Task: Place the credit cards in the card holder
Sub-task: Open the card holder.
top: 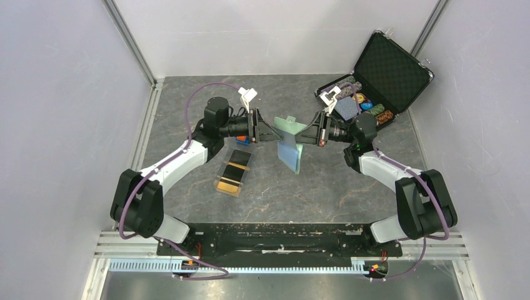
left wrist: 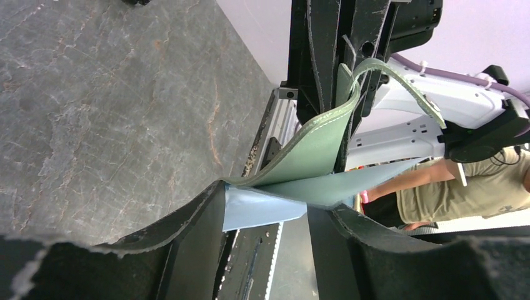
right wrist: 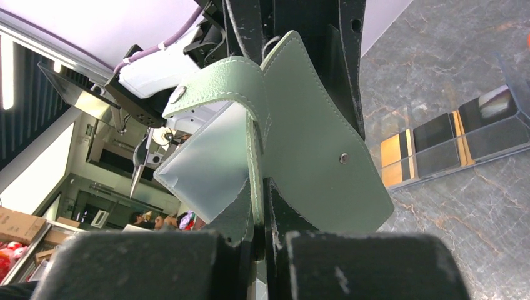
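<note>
The sage-green card holder [top: 289, 147] hangs open in the air between my two grippers over the middle of the table. My right gripper [top: 302, 132] is shut on its green edge; the right wrist view shows the jaws [right wrist: 262, 215] pinched on the holder [right wrist: 319, 156], with its snap and a frosted pocket in sight. My left gripper [top: 275, 132] is part open, and the holder's pale blue inner leaf [left wrist: 275, 206] spans the gap. The black and orange-gold credit cards [top: 232, 170] lie in a clear tray, also seen from the right wrist [right wrist: 437, 140].
The clear tray [top: 222, 189] lies left of centre, below the left gripper. Something small, orange and blue [top: 242, 139] sits at its far end. A black chip case [top: 387, 69] stands open at the back right. Walls close in the left, right and back.
</note>
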`<state>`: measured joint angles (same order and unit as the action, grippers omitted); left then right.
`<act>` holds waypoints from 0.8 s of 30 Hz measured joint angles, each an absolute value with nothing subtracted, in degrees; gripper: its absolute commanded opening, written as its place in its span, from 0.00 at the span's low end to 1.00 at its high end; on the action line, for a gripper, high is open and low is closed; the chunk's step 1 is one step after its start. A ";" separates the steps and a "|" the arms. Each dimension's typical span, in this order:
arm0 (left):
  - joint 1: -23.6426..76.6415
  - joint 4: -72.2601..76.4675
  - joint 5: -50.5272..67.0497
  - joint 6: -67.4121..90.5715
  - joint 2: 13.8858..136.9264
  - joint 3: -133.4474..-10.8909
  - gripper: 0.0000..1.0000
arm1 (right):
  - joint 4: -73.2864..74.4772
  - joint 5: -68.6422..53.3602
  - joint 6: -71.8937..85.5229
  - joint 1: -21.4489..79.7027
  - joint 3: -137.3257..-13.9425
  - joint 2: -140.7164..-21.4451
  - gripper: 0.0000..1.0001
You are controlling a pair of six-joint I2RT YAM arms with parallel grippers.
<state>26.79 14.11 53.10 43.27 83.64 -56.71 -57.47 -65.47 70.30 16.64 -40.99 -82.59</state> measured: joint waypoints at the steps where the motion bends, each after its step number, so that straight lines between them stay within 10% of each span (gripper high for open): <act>1: 26.76 15.07 53.17 44.01 83.64 -56.58 0.54 | -58.41 -65.47 71.09 16.64 -40.97 -82.63 0.00; 13: 26.76 27.92 54.72 52.38 84.16 -53.10 0.64 | -65.30 -65.82 76.25 16.64 -40.97 -83.55 0.00; 24: 27.46 7.40 48.31 39.79 80.55 -57.76 0.71 | -70.48 -65.76 81.14 16.64 -40.45 -84.49 0.00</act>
<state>27.46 7.40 48.31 39.79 80.55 -57.76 -70.48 -65.76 81.14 16.64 -40.45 -84.49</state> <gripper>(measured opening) 0.697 0.016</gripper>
